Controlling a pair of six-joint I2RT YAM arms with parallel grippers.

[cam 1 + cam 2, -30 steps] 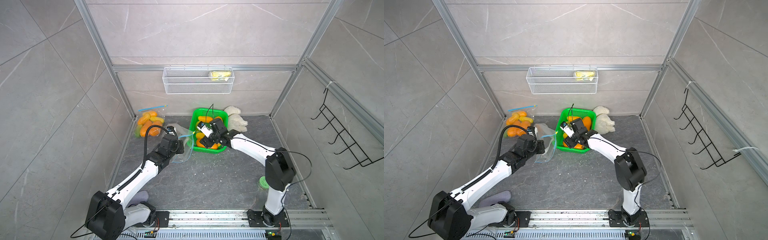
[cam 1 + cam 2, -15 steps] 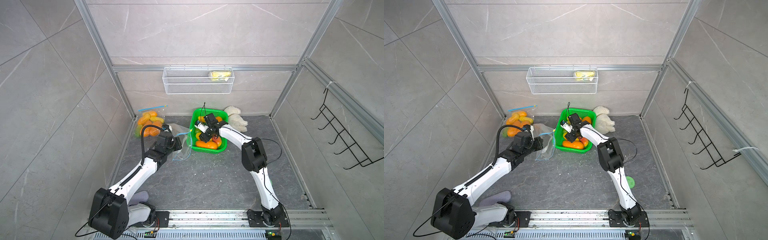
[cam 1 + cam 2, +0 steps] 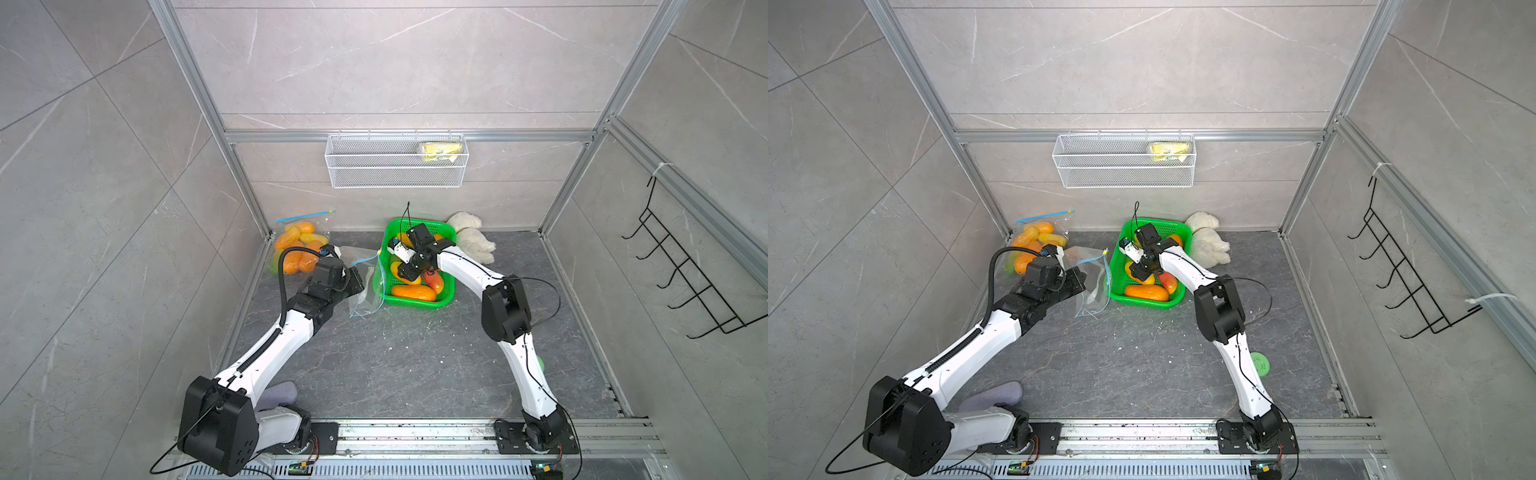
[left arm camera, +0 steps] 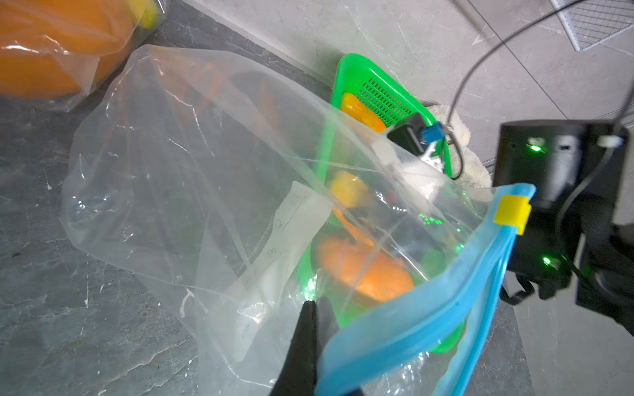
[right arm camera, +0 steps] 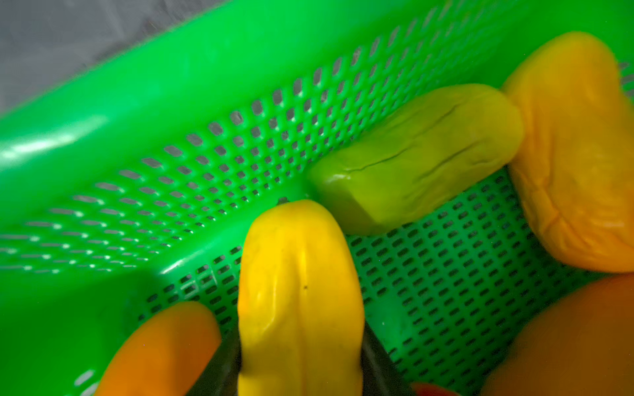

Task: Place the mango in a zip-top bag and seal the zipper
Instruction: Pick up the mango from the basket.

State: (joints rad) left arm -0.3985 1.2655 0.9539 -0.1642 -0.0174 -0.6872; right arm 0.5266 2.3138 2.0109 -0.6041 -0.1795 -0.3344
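Note:
A clear zip-top bag (image 3: pixel 365 286) (image 3: pixel 1094 286) (image 4: pixel 192 154) with a blue zipper (image 4: pixel 411 329) and a yellow slider (image 4: pixel 511 212) stands open just left of the green basket (image 3: pixel 415 303) (image 3: pixel 1142 305). My left gripper (image 3: pixel 359 282) (image 4: pixel 314 303) is shut on the bag's wall near its mouth. My right gripper (image 3: pixel 405 272) (image 3: pixel 1138 272) (image 5: pixel 300 360) reaches down into the basket. Its fingers (image 5: pixel 223 363) press both sides of a yellow mango (image 5: pixel 298 274). Several other mangoes lie around it, among them a green one (image 5: pixel 411 154) and an orange one (image 3: pixel 413 292).
A sealed bag of mangoes (image 3: pixel 297 249) leans in the back left corner. A white plush heap (image 3: pixel 473 239) lies right of the basket. A wire shelf (image 3: pixel 397 166) hangs on the back wall, a black hook rack (image 3: pixel 685 270) on the right wall. A green disc (image 3: pixel 1259 363) lies by the right arm.
My right arm has drawn its elbow in and dropped the gripper deeper into the basket, and the jaws have closed round the yellow mango. The left gripper kept hold of the bag.

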